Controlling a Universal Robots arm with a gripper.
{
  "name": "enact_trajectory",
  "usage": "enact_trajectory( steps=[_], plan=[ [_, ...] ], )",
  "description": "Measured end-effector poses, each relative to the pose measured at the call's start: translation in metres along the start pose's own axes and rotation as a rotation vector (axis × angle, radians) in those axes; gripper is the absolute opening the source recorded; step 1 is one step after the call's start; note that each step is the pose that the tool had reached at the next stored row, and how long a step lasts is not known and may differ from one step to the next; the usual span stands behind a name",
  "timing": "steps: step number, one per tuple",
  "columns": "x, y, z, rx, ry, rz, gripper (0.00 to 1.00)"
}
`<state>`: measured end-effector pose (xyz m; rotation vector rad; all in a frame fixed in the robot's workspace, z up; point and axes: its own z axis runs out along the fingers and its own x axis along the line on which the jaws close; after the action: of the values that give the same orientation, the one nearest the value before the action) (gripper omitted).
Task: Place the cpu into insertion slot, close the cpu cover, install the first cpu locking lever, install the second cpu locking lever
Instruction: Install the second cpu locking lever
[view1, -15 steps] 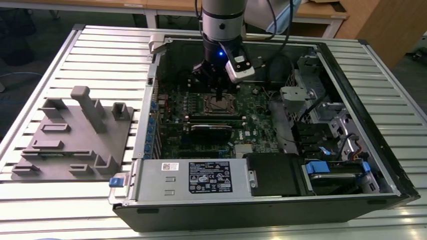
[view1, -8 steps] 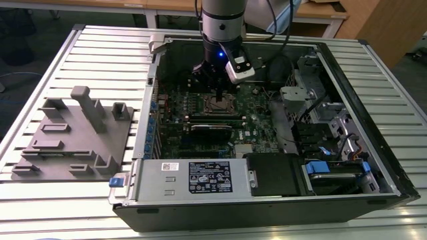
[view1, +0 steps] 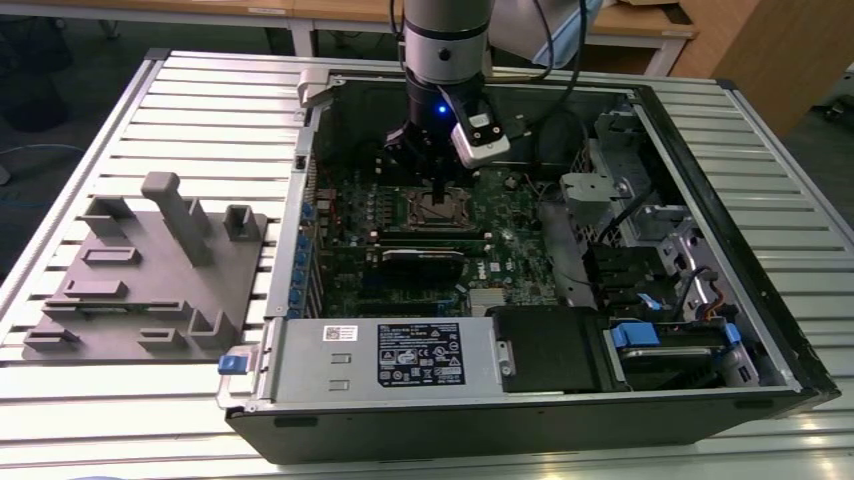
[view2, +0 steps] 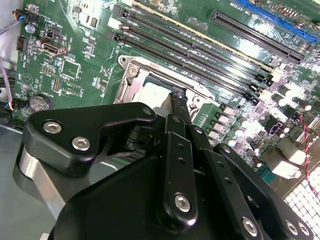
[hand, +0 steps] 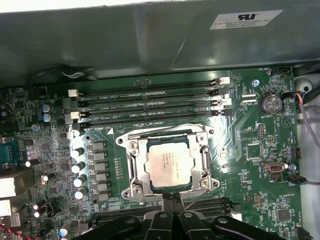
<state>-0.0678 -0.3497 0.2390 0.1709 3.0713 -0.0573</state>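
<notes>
1. Pale silver metal caught my eye first: the cpu (hand: 169, 161) lay flat and square in the insertion slot (hand: 167, 142), near the middle of the green motherboard (hand: 250, 165) inside the open computer case (view1: 747, 330).
2. The cpu cover (hand: 200, 167) looked to be down over the chip, its frame ringing the silver top on all sides. I took the first two steps as done.
3. In the first wrist view a thin wire locking lever (hand: 200, 199) ran slantwise along the socket's edge nearest the claw. It did not look tucked home, so I judged the lever work to be the step in hand. I could not say which lever it was.
4. The gripper (hand: 173, 200) hung low over the board at that same edge of the socket. In the second wrist view its fingertips (view2: 177, 100) stood together as one dark column just beside the cover. Whether they pinched the lever wire or merely pressed near it, I could not tell.
5. My guess was that this step called for a firm downward push on a springy wire, then a small sideways nudge to catch it under its hook. A slip there could scrape the board or the memory slots (hand: 150, 107) close by.
6. Off to the exterior view's left a grey parts fixture (view1: 147, 270) sat on the slatted table (view1: 200, 90), well apart from the work.
</notes>
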Motion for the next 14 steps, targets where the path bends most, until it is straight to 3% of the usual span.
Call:
enact_trajectory(
  steps=[14],
  plan=[
    [-0.0003, -0.0023, 0.0001, 0.0000, 0.0000, 0.000, 0.11]
  ],
)
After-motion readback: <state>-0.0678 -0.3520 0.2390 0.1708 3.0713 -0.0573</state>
